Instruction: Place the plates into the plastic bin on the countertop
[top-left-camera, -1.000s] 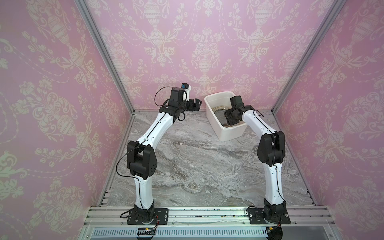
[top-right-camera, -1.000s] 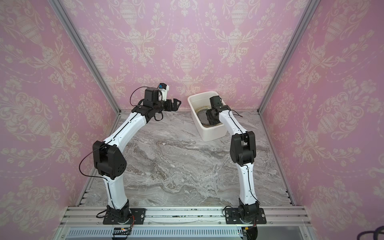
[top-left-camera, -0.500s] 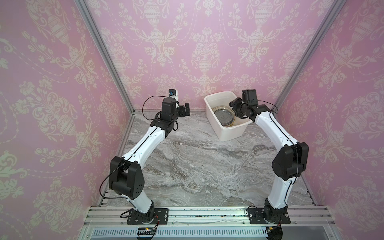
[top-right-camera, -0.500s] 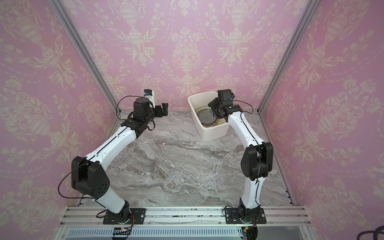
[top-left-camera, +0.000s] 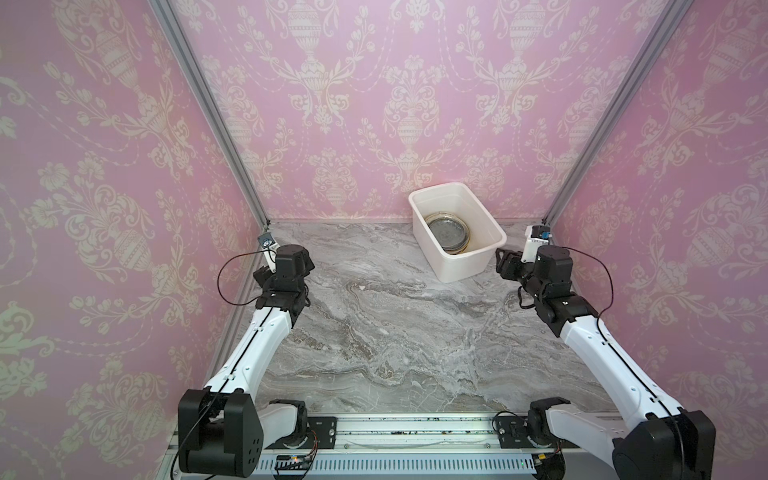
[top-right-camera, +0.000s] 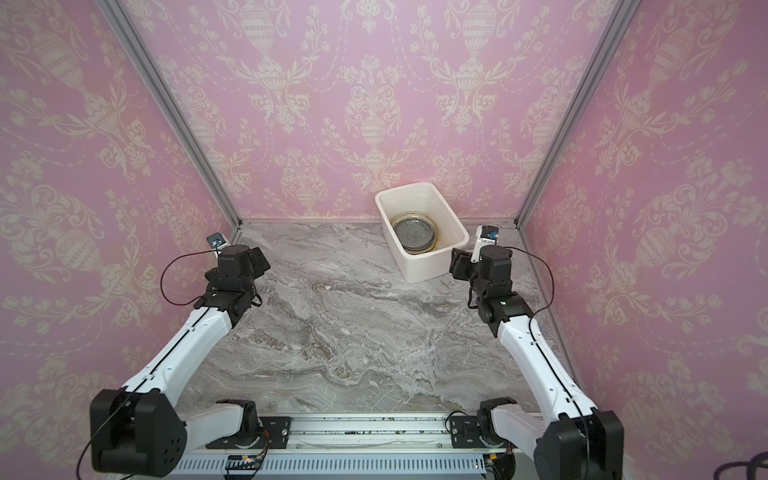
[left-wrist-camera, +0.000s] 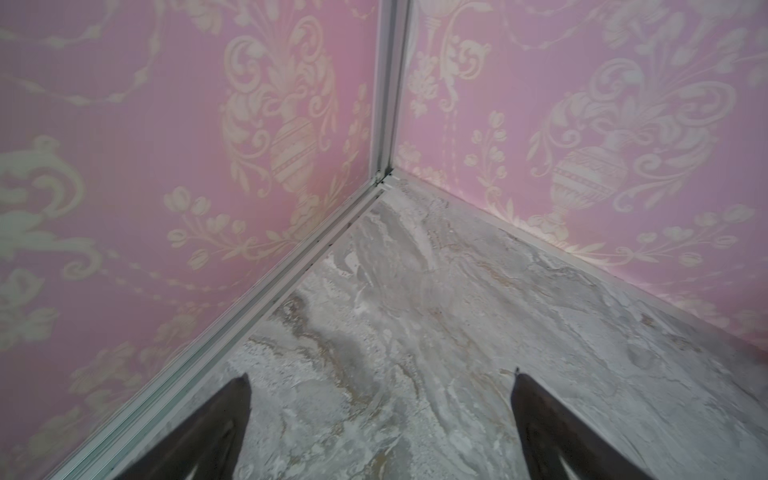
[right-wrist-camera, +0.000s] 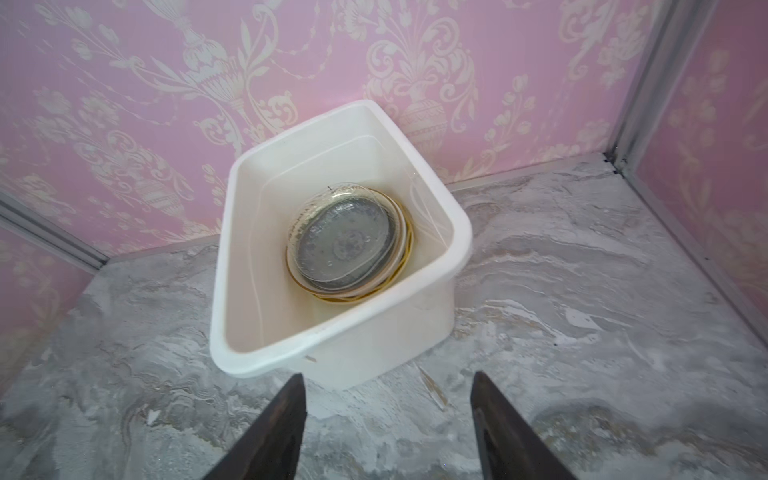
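The plates are in: a stack on the floor of the plastic bin, a clear glass one on top, yellow rims peeking out below, sitting toward the bin's far end. The bin stands toward the back right corner of the countertop, and no plate shows anywhere on the bare marble. Looks like the job is done, so the step is a clean exit. Right gripper hangs just beside the bin's near wall, jaws apart, nothing between them. Best to lift it away from the rim, with no bump to that loose stack. Left gripper, wide open and empty, faces the back left corner; it can simply park.
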